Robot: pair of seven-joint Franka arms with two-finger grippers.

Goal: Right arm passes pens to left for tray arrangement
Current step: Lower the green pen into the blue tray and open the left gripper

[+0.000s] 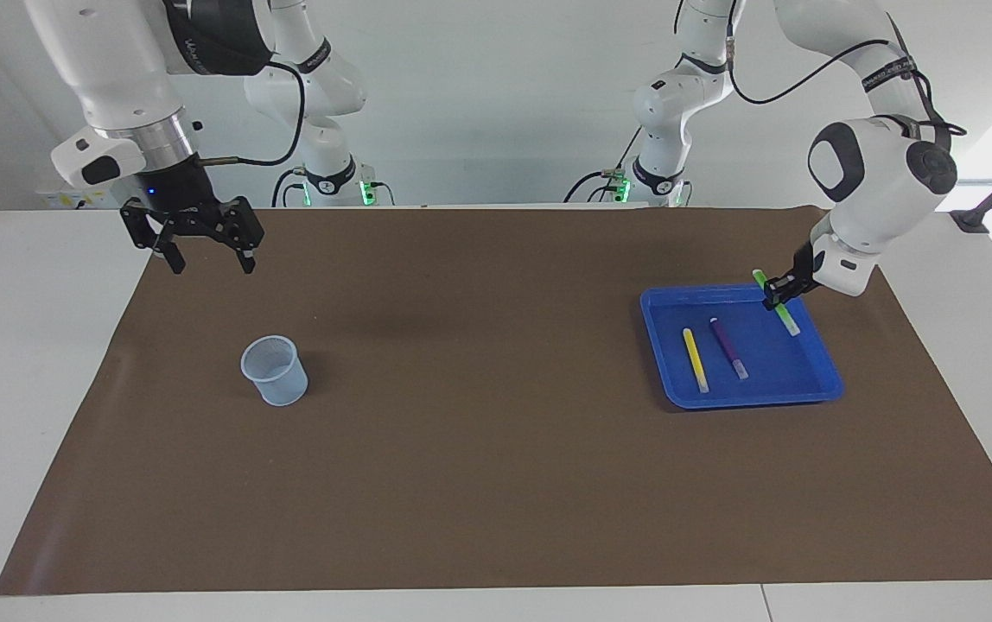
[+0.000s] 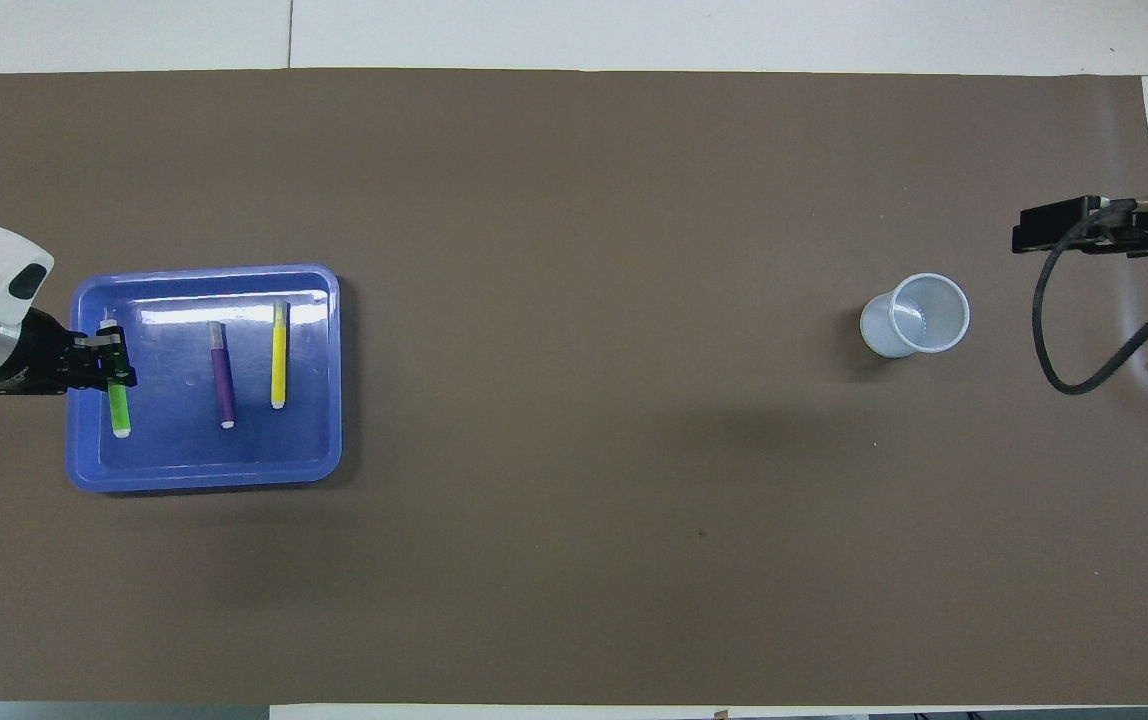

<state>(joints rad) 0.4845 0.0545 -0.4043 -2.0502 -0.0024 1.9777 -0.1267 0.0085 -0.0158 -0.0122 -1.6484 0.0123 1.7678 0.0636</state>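
While the left claw (image 1: 779, 295) pinches a slim green pen (image 1: 787, 319), a glossy square tray (image 1: 742, 398) lies beneath.

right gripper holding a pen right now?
No: the right gripper hangs open with nothing in it; the left gripper grips the green pen.

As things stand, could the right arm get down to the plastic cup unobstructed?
Probably yes. The right gripper hangs open over the mat's edge near the plastic cup, which stands alone; the left gripper is busy holding the green pen over the tray.
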